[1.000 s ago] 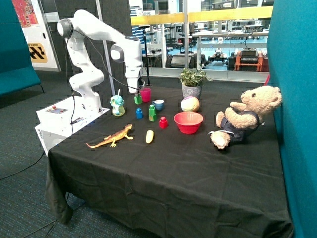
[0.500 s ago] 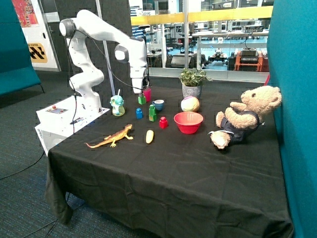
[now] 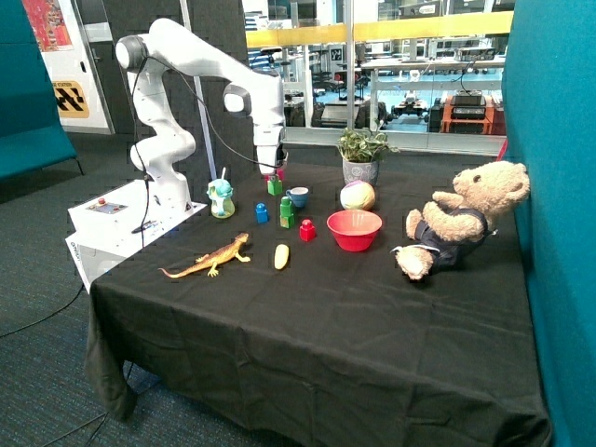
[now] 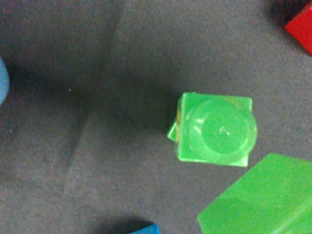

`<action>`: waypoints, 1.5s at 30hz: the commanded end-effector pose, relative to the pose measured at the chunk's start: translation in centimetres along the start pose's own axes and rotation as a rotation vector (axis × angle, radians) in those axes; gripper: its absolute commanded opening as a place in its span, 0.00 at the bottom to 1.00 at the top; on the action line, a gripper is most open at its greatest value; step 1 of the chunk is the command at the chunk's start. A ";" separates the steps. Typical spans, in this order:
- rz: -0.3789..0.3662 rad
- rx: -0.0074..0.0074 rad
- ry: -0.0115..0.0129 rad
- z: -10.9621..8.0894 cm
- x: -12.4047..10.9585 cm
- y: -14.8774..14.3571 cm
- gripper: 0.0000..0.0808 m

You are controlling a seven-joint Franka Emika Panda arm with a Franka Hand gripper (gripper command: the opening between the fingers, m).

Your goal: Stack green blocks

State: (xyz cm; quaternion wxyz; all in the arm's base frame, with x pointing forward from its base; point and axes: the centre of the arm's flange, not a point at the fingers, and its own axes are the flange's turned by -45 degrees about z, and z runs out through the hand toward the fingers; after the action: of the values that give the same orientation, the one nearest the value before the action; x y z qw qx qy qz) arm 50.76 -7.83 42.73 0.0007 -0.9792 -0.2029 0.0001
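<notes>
Carrying a green block clamped in the gripper, which has swung over from beside the pink cup | target: two-block green stack beside the blue block | block now nearly above the stack, placing not yet done

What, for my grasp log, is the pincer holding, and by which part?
A green block, hanging under the pincer; apparently gripped by its upper sides, though the contact is not clear.
</notes>
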 end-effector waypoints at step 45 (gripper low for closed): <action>-0.022 -0.0015 -0.0001 1.3 1.8 -1.4 0.00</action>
State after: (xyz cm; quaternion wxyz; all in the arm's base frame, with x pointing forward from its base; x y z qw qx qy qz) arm 51.63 -6.04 41.53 0.0001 -0.9782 -0.2078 0.0005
